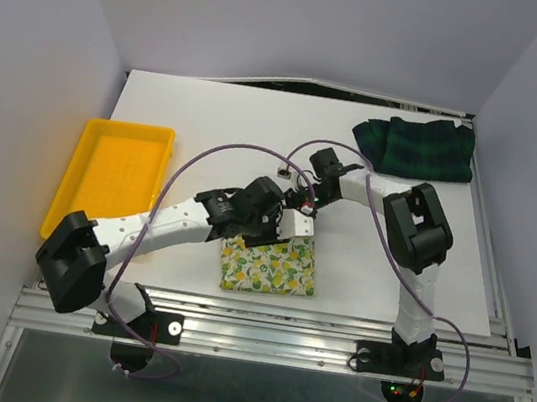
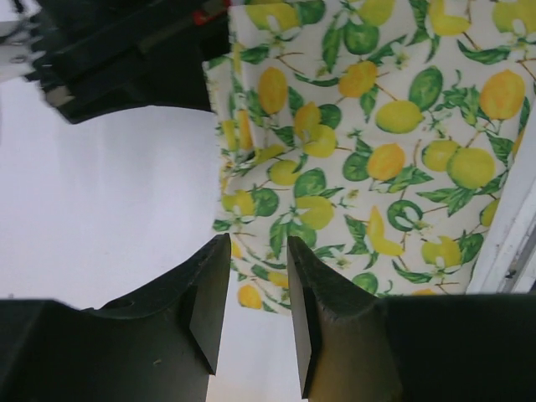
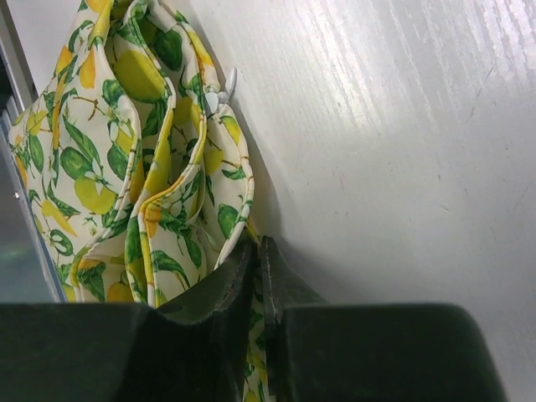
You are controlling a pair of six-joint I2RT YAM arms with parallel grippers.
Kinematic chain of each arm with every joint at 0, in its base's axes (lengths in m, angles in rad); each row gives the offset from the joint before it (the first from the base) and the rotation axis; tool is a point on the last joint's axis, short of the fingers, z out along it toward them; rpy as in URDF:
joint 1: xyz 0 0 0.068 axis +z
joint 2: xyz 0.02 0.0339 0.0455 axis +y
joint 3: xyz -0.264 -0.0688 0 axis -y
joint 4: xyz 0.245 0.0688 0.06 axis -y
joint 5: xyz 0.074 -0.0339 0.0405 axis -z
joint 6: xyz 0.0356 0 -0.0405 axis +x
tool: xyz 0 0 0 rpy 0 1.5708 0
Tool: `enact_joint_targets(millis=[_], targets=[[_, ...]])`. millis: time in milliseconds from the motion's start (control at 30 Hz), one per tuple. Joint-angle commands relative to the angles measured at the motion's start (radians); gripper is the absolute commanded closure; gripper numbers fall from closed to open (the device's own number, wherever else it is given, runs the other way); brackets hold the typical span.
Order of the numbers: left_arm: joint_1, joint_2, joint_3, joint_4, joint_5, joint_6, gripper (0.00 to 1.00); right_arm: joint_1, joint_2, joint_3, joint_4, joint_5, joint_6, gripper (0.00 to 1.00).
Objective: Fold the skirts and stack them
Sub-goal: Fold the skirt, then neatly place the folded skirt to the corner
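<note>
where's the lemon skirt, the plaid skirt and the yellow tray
white lemon-print cloth skirt [image 1: 274,268]: top external view, middle of the folded cloth
dark green-and-navy plaid cloth skirt [image 1: 418,151]: top external view, middle of the heap
yellow plastic tray [image 1: 116,173]: top external view, bare floor

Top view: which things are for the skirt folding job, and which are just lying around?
For the job:
lemon-print skirt, near the front edge
plaid skirt, far right corner
right tool, pinching the lemon-print skirt
left tool, open

Just lying about:
yellow tray, on the left
</note>
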Motion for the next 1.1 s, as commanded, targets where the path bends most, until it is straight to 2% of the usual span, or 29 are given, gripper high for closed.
enact_joint_targets(millis=[0, 167, 367, 467, 567, 700, 733, 800, 933, 1067], targets=[[0.002, 0.083, -0.027, 0.040, 0.116, -0.075, 0.57, -0.021, 0.034, 0.046, -0.018, 0.089, 0.004, 0.85], [0.002, 0.225, -0.033, 0.053, 0.130, -0.074, 0.59, -0.044, 0.016, 0.124, -0.027, 0.151, 0.054, 0.83], [0.002, 0.322, -0.044, 0.067, 0.130, -0.094, 0.60, -0.112, -0.007, 0.199, -0.055, 0.289, 0.151, 0.69], [0.003, 0.319, -0.035, 0.071, 0.128, -0.116, 0.60, -0.173, 0.006, 0.269, -0.150, 0.331, 0.136, 0.67], [0.005, 0.255, -0.024, 0.079, 0.113, -0.146, 0.58, -0.268, -0.018, 0.280, -0.201, 0.288, 0.186, 0.64], [0.022, 0.111, -0.033, 0.093, 0.131, -0.190, 0.48, -0.339, -0.119, 0.196, -0.242, 0.190, 0.257, 0.55], [0.025, 0.056, -0.042, 0.090, 0.144, -0.198, 0.47, -0.348, -0.179, 0.128, -0.241, 0.156, 0.265, 0.53], [0.025, 0.013, -0.052, 0.061, 0.197, -0.187, 0.46, -0.348, -0.242, 0.041, -0.215, 0.118, 0.319, 0.40], [0.025, -0.003, -0.094, 0.016, 0.216, -0.166, 0.46, -0.348, -0.337, -0.192, -0.135, -0.006, 0.398, 0.36], [0.025, 0.003, -0.131, 0.004, 0.222, -0.150, 0.47, -0.339, -0.350, -0.296, -0.113, -0.051, 0.416, 0.36]])
